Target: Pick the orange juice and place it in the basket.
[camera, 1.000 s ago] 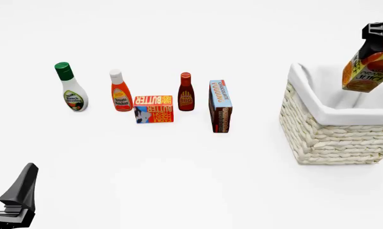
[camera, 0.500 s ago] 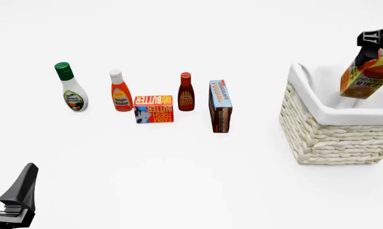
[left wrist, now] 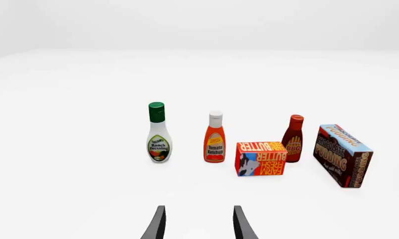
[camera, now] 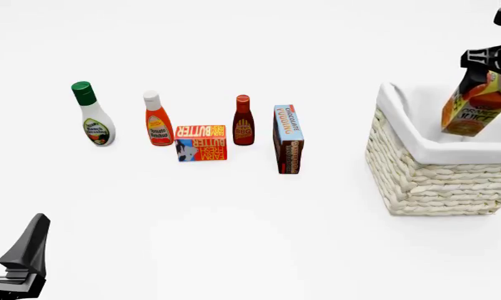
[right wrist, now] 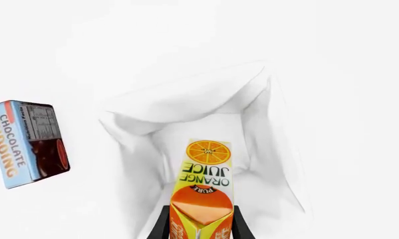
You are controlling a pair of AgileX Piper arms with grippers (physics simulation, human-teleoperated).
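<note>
The orange juice carton [camera: 475, 105] hangs tilted over the open basket [camera: 425, 169], held at its top by my right gripper [camera: 486, 62], which is shut on it. In the right wrist view the carton [right wrist: 203, 184] points down into the basket's white-lined inside [right wrist: 186, 104], between my right fingers [right wrist: 161, 226]. My left gripper [camera: 21, 256] rests low at the near left, open and empty; its fingers [left wrist: 156, 224] show in the left wrist view.
A ranch dressing bottle [camera: 93, 114], ketchup bottle [camera: 157, 119], butter box [camera: 201, 143], BBQ sauce bottle [camera: 243, 120] and chocolate pudding box [camera: 288, 139] stand in a row left of the basket. The pudding box [right wrist: 27, 142] also shows in the right wrist view.
My right gripper has lowered the orange juice carton toward the basket's opening and kept it tilted. The left arm has not moved.
</note>
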